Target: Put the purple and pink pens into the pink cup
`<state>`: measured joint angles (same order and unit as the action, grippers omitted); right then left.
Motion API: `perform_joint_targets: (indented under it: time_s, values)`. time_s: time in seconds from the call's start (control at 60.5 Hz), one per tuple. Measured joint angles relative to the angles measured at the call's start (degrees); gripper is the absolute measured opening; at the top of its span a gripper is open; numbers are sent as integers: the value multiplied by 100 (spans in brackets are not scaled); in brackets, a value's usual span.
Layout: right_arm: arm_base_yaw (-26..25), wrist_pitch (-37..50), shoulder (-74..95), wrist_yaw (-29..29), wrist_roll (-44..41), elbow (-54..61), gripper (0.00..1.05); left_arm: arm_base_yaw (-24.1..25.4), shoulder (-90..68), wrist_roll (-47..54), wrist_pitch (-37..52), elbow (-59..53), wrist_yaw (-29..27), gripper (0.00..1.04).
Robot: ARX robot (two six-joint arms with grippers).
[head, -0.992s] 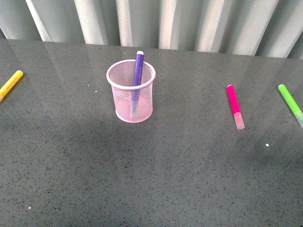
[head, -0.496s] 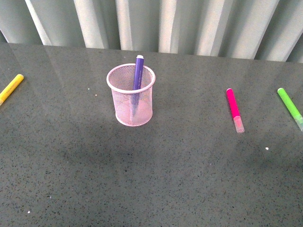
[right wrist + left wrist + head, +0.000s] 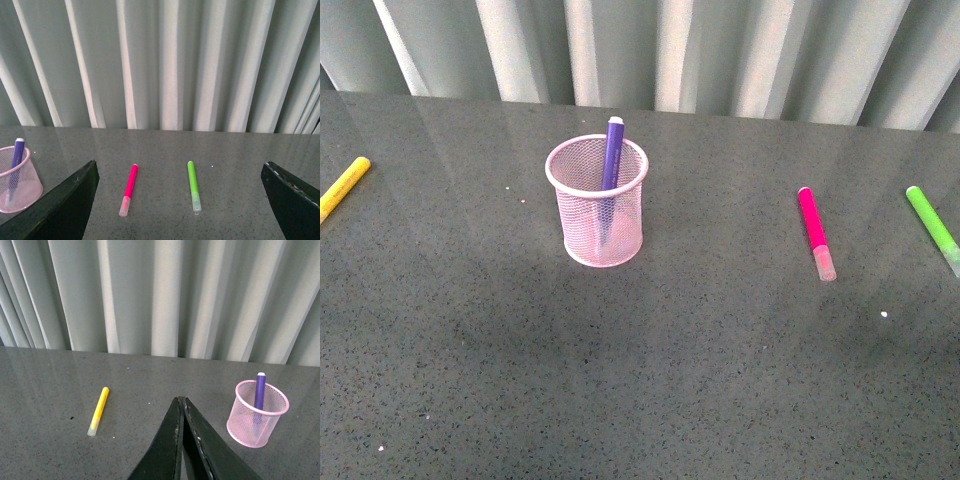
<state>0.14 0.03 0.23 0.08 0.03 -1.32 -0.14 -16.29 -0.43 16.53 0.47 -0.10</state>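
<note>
Pale grey curtains (image 3: 720, 50) hang in folds behind a dark speckled tabletop (image 3: 620, 380). Left of the middle stands the pink cup (image 3: 582, 225), a wire-mesh holder, upright. The purple pen (image 3: 612, 150) is already inside it, leaning against the far rim with its top poking above the mesh. The pink pen (image 3: 812, 222) is not in the cup. It lies flat on the tabletop well off to the right, with its clear cap pointing toward the near side. A lime green marker (image 3: 930, 220) lies further right, near the edge of the front view, apart from the pink pen. A yellow marker (image 3: 344, 186) lies far to the left.

Neither arm shows in the front view. From the left wrist camera, the left pincer (image 3: 180, 402) has its two dark fingers pressed together with nothing between them, raised above the tabletop between the yellow marker and the cup. From the right wrist camera, the right pincer (image 3: 179, 164) is spread wide and holds nothing. The pink pen and green marker lie on the tabletop ahead of it, seen between its fingers.
</note>
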Motion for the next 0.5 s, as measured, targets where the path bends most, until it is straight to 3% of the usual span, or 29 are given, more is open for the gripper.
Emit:
perform_joint_targets:
  time_s: [0.314, 0.397, 0.496]
  values:
    - [0, 0, 0, 0, 0, 0, 98, 2, 629, 0, -632, 0, 0, 4]
    - [0, 0, 0, 0, 0, 0, 98, 2, 1270, 0, -1480, 2, 9, 4]
    - [0, 0, 0, 0, 0, 0, 98, 2, 1602, 2, -1622, 2, 11, 4]
